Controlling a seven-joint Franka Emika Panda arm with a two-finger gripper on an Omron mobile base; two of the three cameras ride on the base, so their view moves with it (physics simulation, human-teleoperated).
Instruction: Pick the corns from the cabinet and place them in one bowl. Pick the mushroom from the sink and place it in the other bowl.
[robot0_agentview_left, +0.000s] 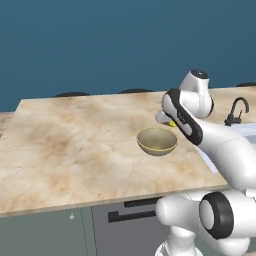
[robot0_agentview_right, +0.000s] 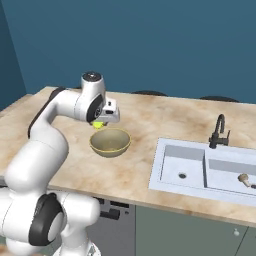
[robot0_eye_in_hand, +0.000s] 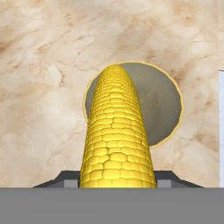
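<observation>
A yellow corn cob (robot0_eye_in_hand: 116, 135) sticks out from between my fingers, and my gripper (robot0_eye_in_hand: 117, 183) is shut on it. Below it on the marble counter sits the tan bowl (robot0_eye_in_hand: 162, 105), with nothing inside. From the base views the gripper (robot0_agentview_right: 100, 123) hangs just above the far rim of the tan bowl (robot0_agentview_right: 110, 142), a bit of yellow corn (robot0_agentview_right: 98, 125) showing under the hand. In the left base view the bowl (robot0_agentview_left: 157, 141) sits beside the hand, with the corn (robot0_agentview_left: 172, 123) barely visible. The mushroom (robot0_agentview_right: 244, 178) lies in the right basin of the sink (robot0_agentview_right: 170, 150).
A black curved tap (robot0_agentview_right: 218, 131) stands behind the sink. The marble counter (robot0_agentview_left: 75, 145) stretches wide to the left of the bowl. Grey-green drawers (robot0_agentview_left: 45, 232) run below the counter's front edge.
</observation>
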